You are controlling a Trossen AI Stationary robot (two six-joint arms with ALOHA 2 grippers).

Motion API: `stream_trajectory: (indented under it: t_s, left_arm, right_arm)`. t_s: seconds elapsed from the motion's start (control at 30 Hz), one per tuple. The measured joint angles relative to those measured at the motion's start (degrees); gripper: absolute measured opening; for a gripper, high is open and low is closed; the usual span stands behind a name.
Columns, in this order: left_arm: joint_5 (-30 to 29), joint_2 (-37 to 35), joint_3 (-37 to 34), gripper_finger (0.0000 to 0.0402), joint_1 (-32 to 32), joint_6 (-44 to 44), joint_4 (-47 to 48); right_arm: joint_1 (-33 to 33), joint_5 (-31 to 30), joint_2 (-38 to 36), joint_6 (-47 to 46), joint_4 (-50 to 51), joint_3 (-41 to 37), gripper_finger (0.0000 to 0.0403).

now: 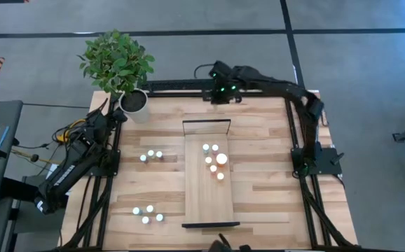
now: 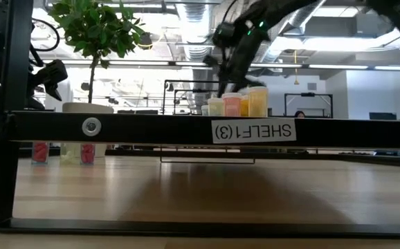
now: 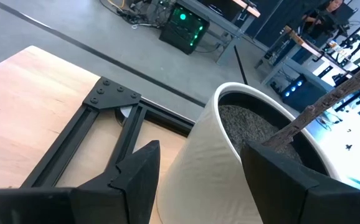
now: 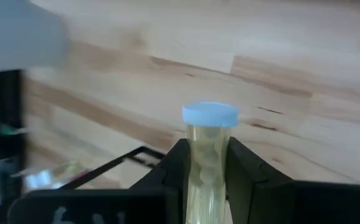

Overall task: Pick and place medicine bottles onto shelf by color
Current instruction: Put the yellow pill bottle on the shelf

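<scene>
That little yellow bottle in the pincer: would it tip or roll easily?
Probably. The bottle looks tall and narrow, so it likely tips if nudged. Its round body would probably roll once down. Pills show through it, so it seems light; the right pincer grips it easily.

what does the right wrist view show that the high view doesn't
Only the right wrist view shows the right gripper shut on a yellowish bottle with a pale blue cap, held upright.

Only the high view shows the layout: the left gripper by the plant pot, bottles grouped on the shelf, and two more groups on the table to its left.

Both show the wooden tabletop and a black frame end of the shelf.
</scene>
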State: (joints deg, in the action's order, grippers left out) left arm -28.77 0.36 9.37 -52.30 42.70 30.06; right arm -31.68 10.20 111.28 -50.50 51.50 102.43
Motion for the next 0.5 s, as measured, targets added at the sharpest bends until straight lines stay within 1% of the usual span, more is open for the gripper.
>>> stream_trajectory:
  t_s: [0.2, 0.3, 0.4, 0.5]
  left_arm:
    - [0.0, 0.0, 0.0, 0.021, 0.0, 0.0, 0.0]
    - [0.0, 0.0, 0.0, 0.021, 0.0, 0.0, 0.0]
    - [0.0, 0.0, 0.0, 0.021, 0.0, 0.0, 0.0]
    - [0.0, 0.0, 0.0, 0.021, 0.0, 0.0, 0.0]
  right_arm:
    - [-0.4, -0.2, -8.7, 0.0, 0.4, 0.0, 0.0082]
    - [-0.2, -1.4, -12.5, 0.1, 0.2, 0.0, 0.0082]
    - [0.2, -3.4, -15.5, 0.3, 0.4, 0.0, 0.0082]
    - [0.5, -6.4, -17.6, 3.4, 1.1, 0.0, 0.0082]
